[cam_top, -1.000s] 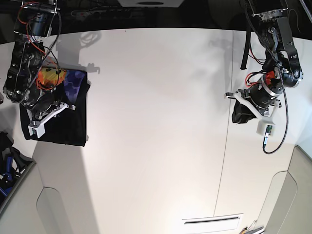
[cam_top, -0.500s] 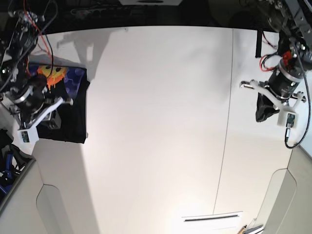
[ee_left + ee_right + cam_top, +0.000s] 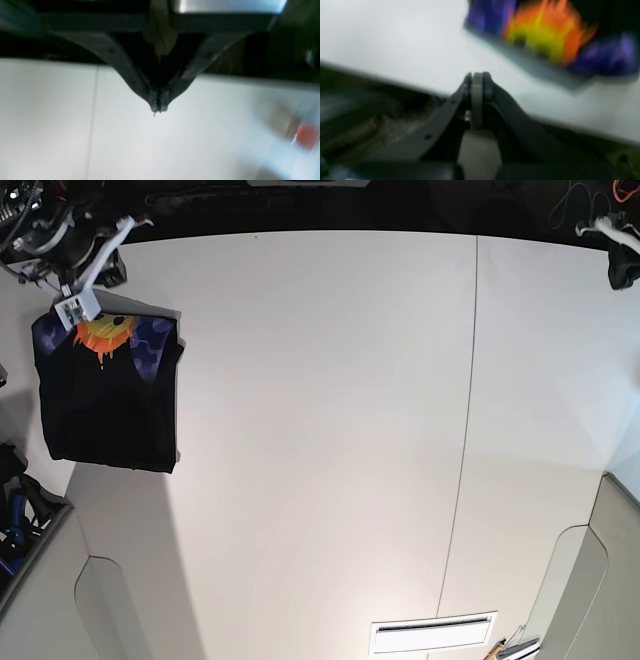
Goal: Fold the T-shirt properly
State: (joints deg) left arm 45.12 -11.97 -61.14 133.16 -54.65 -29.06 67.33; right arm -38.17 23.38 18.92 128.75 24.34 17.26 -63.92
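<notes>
A wide table with a smooth, pale white top spans the base view, crossed on its right half by a thin dark seam running from the far edge toward the near side. At the near edge, right of centre, sits a flat white rectangular panel with a dark slot. Just to the right of it lie a few slim pen-like items, too small to identify. Blue and black objects crowd together at the left edge, beyond the tabletop.
</notes>
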